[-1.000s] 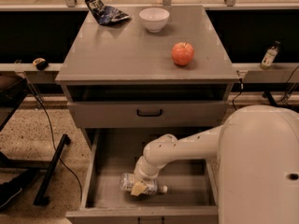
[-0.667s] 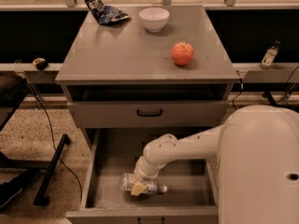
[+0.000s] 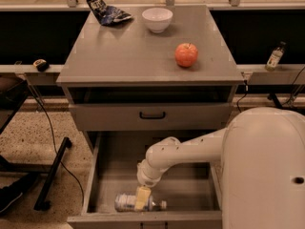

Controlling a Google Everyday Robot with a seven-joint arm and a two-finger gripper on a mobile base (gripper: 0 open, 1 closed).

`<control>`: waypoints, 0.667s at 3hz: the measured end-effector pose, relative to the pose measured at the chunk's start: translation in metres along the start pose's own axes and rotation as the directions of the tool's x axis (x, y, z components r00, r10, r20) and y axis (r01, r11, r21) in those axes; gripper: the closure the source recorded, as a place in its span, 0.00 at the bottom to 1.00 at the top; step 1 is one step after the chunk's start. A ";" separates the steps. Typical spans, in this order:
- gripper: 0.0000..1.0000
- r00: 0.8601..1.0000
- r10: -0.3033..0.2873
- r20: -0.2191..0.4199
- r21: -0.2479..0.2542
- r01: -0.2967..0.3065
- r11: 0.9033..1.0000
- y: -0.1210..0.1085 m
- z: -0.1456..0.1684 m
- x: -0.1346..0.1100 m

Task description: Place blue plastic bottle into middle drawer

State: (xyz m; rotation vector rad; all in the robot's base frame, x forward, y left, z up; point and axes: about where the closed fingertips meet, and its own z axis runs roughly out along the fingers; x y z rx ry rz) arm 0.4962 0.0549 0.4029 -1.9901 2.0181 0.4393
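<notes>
The gripper (image 3: 142, 198) is down inside the middle drawer (image 3: 112, 174), right on top of the blue plastic bottle (image 3: 127, 202). I cannot tell if it is holding the bottle or has let it go.

The bottle lies on its side on the drawer floor, close to the near wall and a bit to the left. It looks like it is already where it should be. So the job now is to lift the arm straight up. Do not drag sideways, or the round bottle may roll. Keep away from the drawer walls on the way out.

The long way of the bottle runs from left to right. Its white cap (image 3: 163, 204) points right and its bottom points left.

Up on the table top (image 3: 119, 56) sit an apple (image 3: 186, 54) and a bowl (image 3: 157, 19), far from the bottle.
</notes>
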 end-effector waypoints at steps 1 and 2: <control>0.00 0.999 -0.032 0.002 0.003 0.032 0.999 0.005 -0.029 -0.001; 0.00 0.999 -0.038 0.001 0.005 0.038 0.999 0.005 -0.033 0.000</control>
